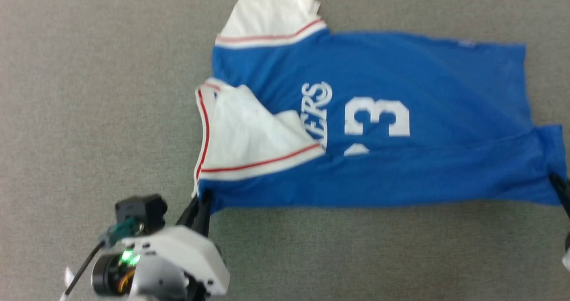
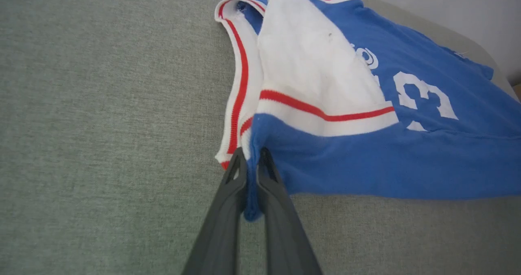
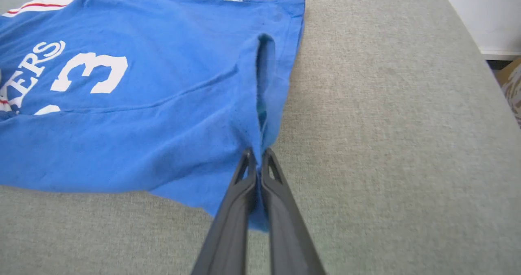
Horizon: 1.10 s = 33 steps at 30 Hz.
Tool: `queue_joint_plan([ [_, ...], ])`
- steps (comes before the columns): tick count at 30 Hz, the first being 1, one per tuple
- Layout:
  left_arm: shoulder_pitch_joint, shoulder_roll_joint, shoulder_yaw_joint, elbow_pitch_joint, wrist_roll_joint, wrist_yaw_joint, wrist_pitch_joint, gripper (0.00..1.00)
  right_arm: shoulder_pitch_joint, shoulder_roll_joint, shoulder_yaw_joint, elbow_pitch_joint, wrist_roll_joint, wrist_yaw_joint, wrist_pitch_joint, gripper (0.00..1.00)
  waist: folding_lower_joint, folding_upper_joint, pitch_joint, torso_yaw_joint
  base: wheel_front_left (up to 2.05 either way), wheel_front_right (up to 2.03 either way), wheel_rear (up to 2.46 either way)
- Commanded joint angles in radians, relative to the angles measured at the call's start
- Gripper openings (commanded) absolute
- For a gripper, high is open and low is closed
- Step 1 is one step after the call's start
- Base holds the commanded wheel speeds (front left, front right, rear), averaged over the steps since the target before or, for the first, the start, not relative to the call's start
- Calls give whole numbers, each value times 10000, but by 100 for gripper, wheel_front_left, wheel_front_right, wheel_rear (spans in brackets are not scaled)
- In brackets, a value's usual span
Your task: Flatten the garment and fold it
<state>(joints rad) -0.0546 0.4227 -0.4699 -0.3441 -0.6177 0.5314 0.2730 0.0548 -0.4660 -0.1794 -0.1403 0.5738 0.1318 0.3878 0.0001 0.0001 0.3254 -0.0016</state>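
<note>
The garment, a royal-blue jersey with white sleeves, red stripe trim, white lettering and a number 3, lies spread sideways on the grey surface, collar end to the left. Its near edge is folded over the lower part of the number, and one white sleeve lies folded across the chest. My left gripper is shut on the garment's near shoulder corner, blue cloth pinched between its fingers. At the right edge of the head view my right gripper is shut on the near hem corner.
The grey fabric surface runs wide around the garment. Its rounded far edge meets a white wall at the right, with a patterned object beyond it.
</note>
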Motion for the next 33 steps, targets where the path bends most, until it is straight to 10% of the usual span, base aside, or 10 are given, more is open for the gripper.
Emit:
queue_joint_plan([
  [1,184,82,47,-136,-28,84,1,0,174,33,-83,-111,68,-11,56,0,-1,-1,-310,-98,0,0,0],
  [11,2066,373,-115,-1560,-310,658,301,0,1893,371,-1058,-1245,437,-11,1210,0,-1,-1,-278,-47,0,0,0],
  [18,2046,-643,57,192,-1590,-251,-259,0,1891,604,-724,-561,37,-11,1026,0,-1,-1,-260,132,0,0,0],
  [19,1955,-772,107,541,-1699,-362,-359,0,1836,633,-632,-445,-19,-11,945,2,-1,-1,-285,148,0,0,0],
  [20,1866,-863,162,868,-1763,-449,-465,0,1776,657,-517,-362,-48,-11,872,29,-1,-1,-313,153,0,0,0],
  [21,1776,-910,194,1158,-1766,-523,-569,20,1722,645,-382,-314,-81,-11,772,97,-1,-1,-342,153,0,0,0],
  [22,1696,-968,238,1393,-1775,-601,-700,79,1655,648,-299,-269,-115,-11,603,100,-1,-1,-385,152,0,0,0],
  [23,1642,-1012,282,1560,-1793,-675,-816,100,1610,655,-235,-221,-154,-11,447,100,-1,-1,-435,151,0,0,0],
  [33,840,-405,1255,-651,-524,-415,-2368,100,990,876,-749,-1130,-933,-11,-1678,100,-1,-1,-121,-115,0,0,0],
])
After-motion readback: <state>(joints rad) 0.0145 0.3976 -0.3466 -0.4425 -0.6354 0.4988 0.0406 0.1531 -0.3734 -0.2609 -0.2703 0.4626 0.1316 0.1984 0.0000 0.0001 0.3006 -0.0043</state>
